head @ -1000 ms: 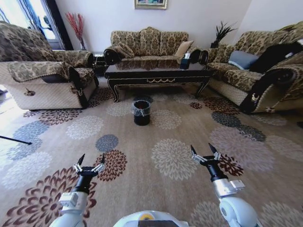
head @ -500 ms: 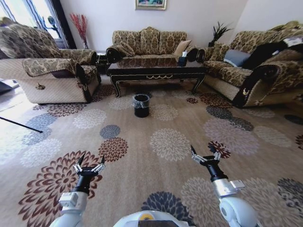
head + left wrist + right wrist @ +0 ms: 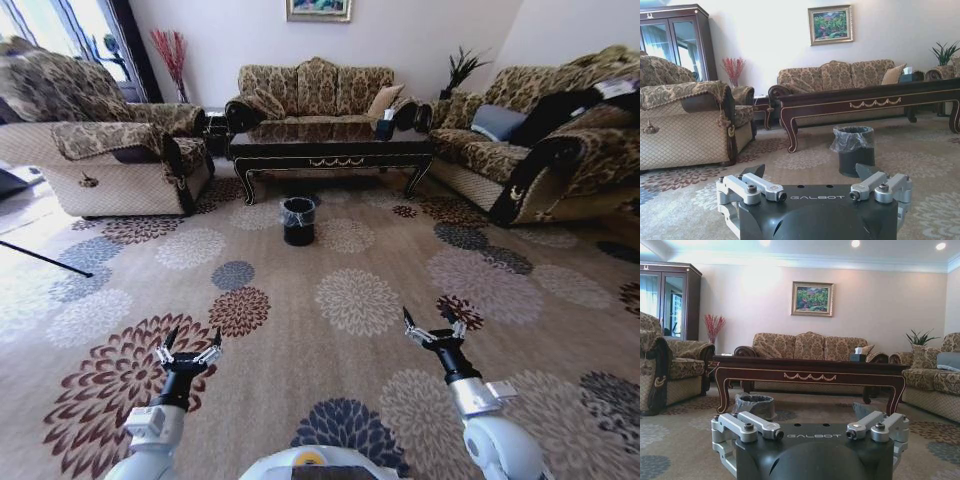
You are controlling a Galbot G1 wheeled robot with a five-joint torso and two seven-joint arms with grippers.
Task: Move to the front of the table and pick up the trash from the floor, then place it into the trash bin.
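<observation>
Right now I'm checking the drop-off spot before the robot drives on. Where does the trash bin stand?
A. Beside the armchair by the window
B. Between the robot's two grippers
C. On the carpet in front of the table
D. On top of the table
C: the trash bin stands on the carpet just in front of the table, far ahead of both the left gripper and the right gripper.

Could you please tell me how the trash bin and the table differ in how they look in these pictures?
The trash bin is small and round; the table is long and rectangular. The bin stands far lower than the table. The bin is lined with a shiny plastic bag; the table is glossy wood with gold scroll ornament and curved legs. Both are dark and stand on the patterned carpet, the bin just before the table.
</observation>
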